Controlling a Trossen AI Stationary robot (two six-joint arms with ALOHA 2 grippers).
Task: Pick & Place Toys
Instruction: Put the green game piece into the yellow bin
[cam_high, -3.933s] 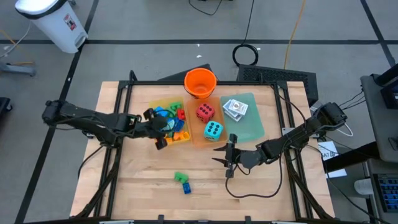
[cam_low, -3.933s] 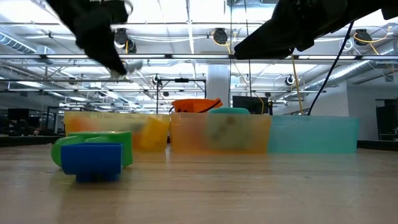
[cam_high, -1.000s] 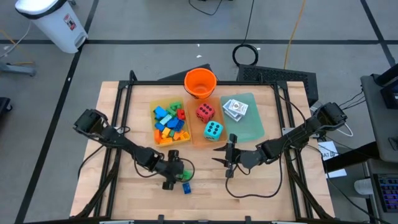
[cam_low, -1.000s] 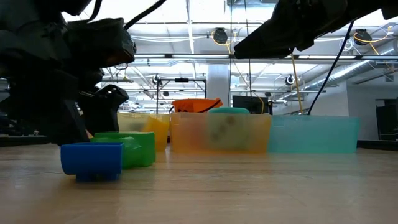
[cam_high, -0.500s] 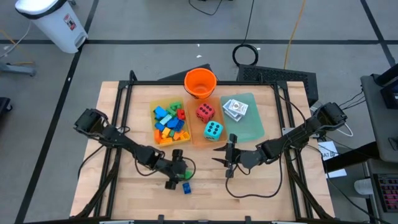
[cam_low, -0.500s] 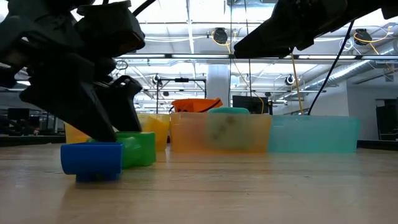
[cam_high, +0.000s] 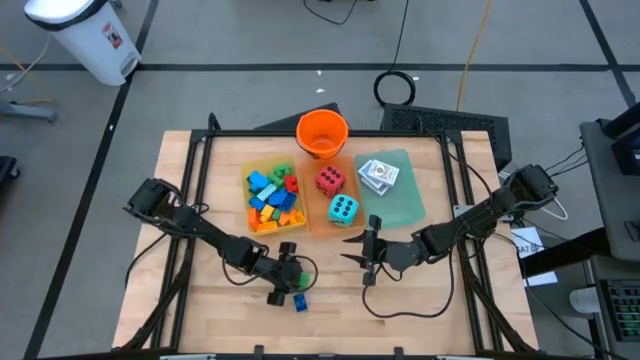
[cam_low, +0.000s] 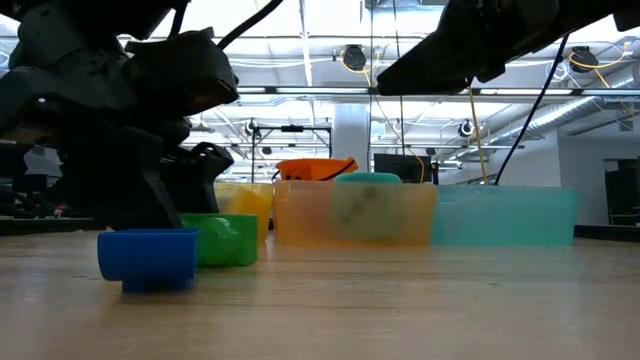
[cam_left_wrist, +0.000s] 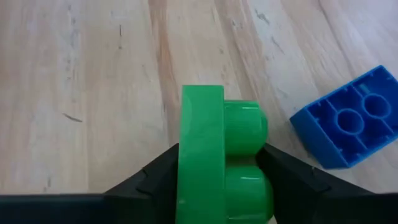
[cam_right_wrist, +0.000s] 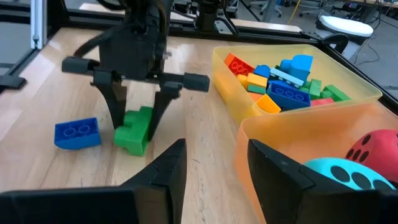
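Gripping a green building brick (cam_left_wrist: 221, 165) between its two dark fingers (cam_left_wrist: 155, 180), the left end effector (cam_high: 285, 280) sits low at the near middle of the wooden surface (cam_high: 200, 200). In the left wrist view each finger presses a side of the brick; in the right wrist view the brick's bottom looks to rest on the wood. Just beside it, a little nearer the front edge, a blue building brick (cam_high: 300, 302) lies apart from the fingers. The left arm reaches back from there toward the left side of the surface.

The right end effector (cam_high: 366, 255) hovers to the right of centre, just in front of the trays, its fingers (cam_right_wrist: 168, 168) set partly apart with nothing between them.

Beyond it, a yellow tray (cam_high: 246, 172) holds a heap of multicoloured bricks (cam_high: 273, 194), an orange tray (cam_high: 318, 225) holds a red die (cam_high: 329, 180) and a teal die (cam_high: 343, 209), and a green tray (cam_high: 405, 205) holds white card packs (cam_high: 377, 173). An orange bucket (cam_high: 321, 132) stands at the far edge.
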